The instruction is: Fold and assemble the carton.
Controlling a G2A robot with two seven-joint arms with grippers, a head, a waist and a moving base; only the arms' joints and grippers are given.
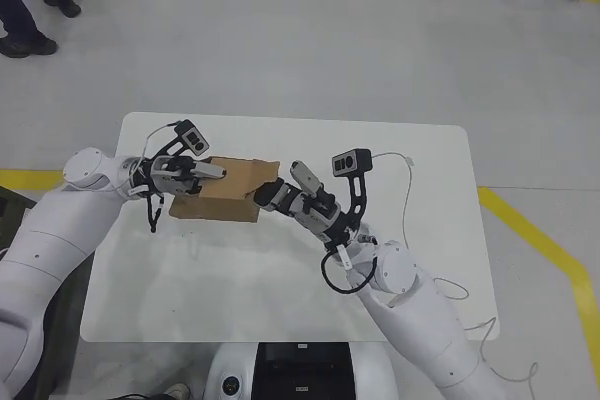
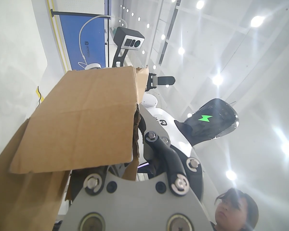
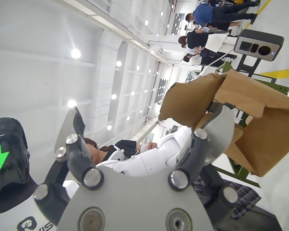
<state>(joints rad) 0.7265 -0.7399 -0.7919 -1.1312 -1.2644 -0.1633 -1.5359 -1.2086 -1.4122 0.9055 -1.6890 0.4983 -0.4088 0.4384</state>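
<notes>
The brown carton (image 1: pixel 225 188) is held above the back left part of the white table (image 1: pixel 430 150), part folded with loose flaps. My left gripper (image 1: pixel 206 172) is at its left end, shut on a carton wall. In the left wrist view the carton (image 2: pixel 84 118) covers one finger, and the other finger (image 2: pixel 156 145) leans in against its edge. My right gripper (image 1: pixel 277 190) is at the carton's right end and stands open. One of its fingers (image 3: pixel 220 121) is tucked under a flap of the carton (image 3: pixel 255 126), while the other (image 3: pixel 73 123) is free.
A thin white cable (image 1: pixel 408 190) trails across the right half of the table and off its edge. The front and right parts of the table offer free room. Yellow floor tape (image 1: pixel 570 270) runs beside the table.
</notes>
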